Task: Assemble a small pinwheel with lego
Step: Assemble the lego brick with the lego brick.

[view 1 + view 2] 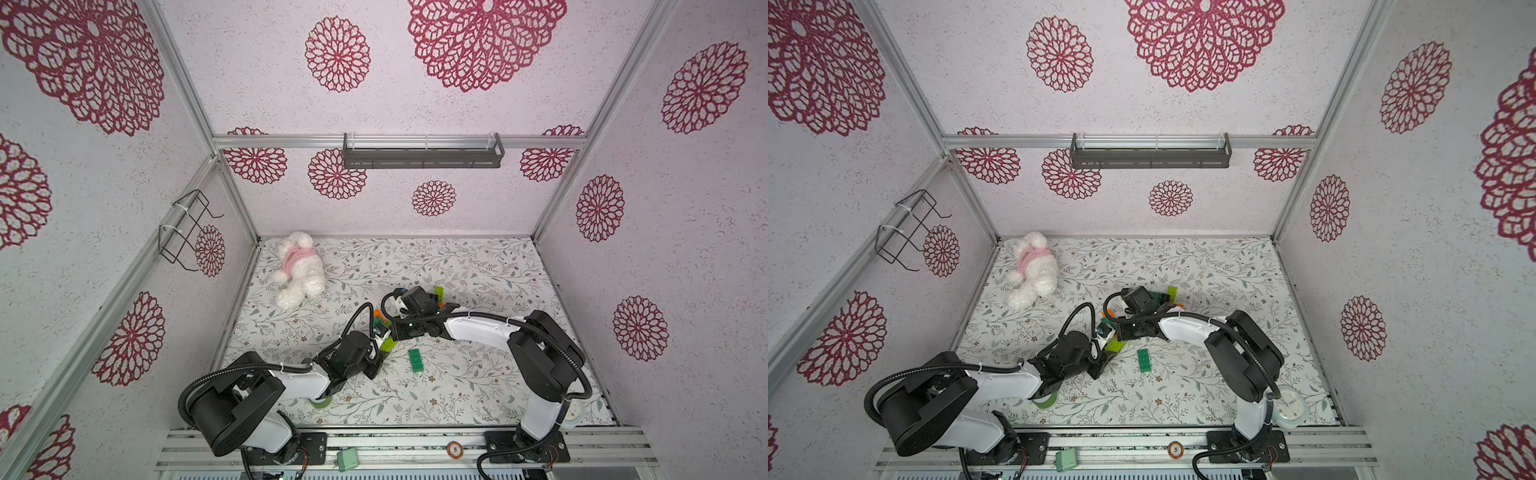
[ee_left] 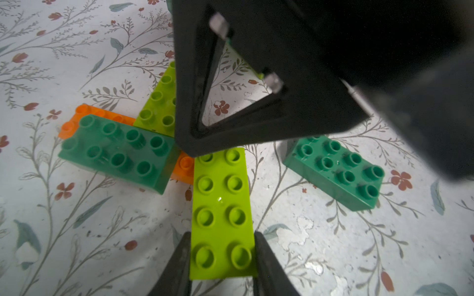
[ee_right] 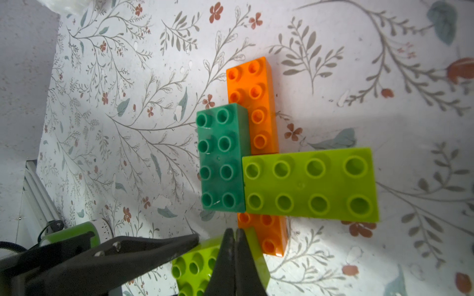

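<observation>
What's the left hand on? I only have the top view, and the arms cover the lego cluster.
Observer: Left wrist view: the left hand is shut on a lime brick, a finger on each long side.
Operator: Right hand open?
Observer: No. Right wrist view shows the right hand shut and empty, tips at that lime brick's end, beside the orange brick.
Operator: What's on the orange?
Observer: A dark green brick and a second lime brick, both seated on it, touching.
</observation>
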Robot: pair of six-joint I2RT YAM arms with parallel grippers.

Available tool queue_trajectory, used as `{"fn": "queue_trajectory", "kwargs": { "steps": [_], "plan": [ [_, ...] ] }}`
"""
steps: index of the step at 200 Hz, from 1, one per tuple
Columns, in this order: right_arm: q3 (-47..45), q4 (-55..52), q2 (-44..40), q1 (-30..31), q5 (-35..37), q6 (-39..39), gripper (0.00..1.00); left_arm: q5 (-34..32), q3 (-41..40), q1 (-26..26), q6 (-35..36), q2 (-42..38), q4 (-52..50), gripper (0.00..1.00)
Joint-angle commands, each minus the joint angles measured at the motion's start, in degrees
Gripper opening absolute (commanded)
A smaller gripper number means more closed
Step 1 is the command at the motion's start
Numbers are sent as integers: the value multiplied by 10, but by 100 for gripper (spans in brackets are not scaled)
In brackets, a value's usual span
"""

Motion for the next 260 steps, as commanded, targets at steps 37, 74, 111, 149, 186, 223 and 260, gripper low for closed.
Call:
{"fn": "queue_trajectory", "kwargs": {
  "steps": [37,74,111,149,186,223,260],
  "plan": [
    [-7,-8,-74,-12,18,-2,0,-3,-39,32,-20,-82,14,15],
    [-7,-8,-70,-13,18,0,0,18,-37,32,-24,-69,17,14],
    [-15,-16,-80,-15,25,0,0,-26,-36,34,-22,-48,17,13],
    [-29,-13,-90,-18,24,2,0,-36,-50,31,-52,-86,-18,13],
    [-25,-11,-85,-19,20,2,0,-64,-52,7,-89,-98,-53,13],
    [-29,-9,-88,-26,17,1,0,-87,-60,-6,-105,-85,-47,13],
    [-32,-9,-93,-30,16,0,0,-59,-25,-6,-76,-9,-5,13]
  ]
}}
